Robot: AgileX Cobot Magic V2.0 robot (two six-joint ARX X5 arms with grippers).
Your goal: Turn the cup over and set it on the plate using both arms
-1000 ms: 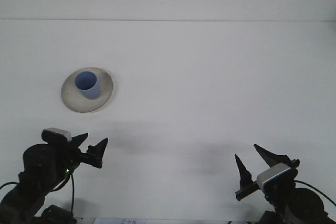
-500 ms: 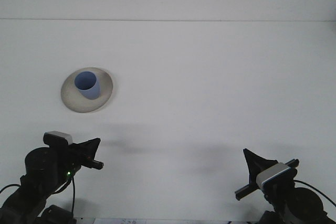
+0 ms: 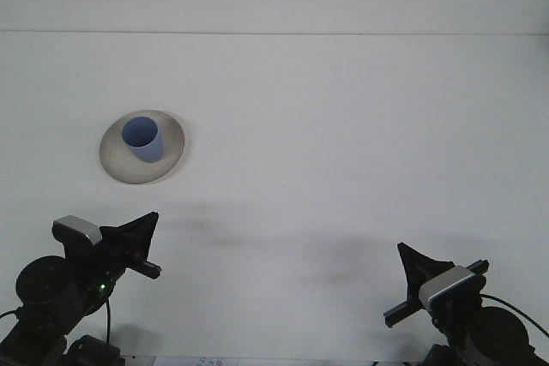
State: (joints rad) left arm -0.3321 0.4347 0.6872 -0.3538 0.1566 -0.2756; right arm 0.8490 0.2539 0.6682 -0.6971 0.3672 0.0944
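A blue cup (image 3: pixel 141 140) stands upright, mouth up, on a round cream plate (image 3: pixel 120 163) at the left of the white table. My left gripper (image 3: pixel 147 227) sits low at the front left, well below the plate, with its dark fingers together and nothing held. My right gripper (image 3: pixel 410 261) rests at the front right, far from the cup, its fingers closed to a single point and empty.
The white table (image 3: pixel 343 143) stretches from the grippers back to a far edge near the top of the view. Cables trail from both arm bases at the bottom corners.
Both grippers went from open to shut over the last second. The left arm has since risen straight up. The cup and plate have not moved.
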